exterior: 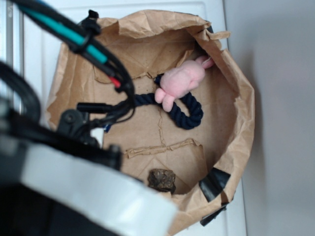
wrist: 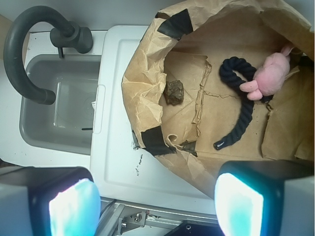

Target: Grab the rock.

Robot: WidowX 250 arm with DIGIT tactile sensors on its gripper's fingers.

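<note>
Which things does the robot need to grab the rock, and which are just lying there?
Needed:
- rock
- gripper, open and apart from it

Just lying there:
- pink plush toy
- dark blue rope
- brown paper bag
- black tape patches
- grey sink

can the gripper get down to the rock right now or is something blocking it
Probably yes. The rock lies uncovered on the paper floor, apart from the rope and pink toy. The gripper is open with nothing between its fingers. The crumpled paper wall beside it could crowd one finger.

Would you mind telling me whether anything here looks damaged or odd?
The paper liner is crumpled, torn and patched with black tape. The rock, rope and plush look intact.
</note>
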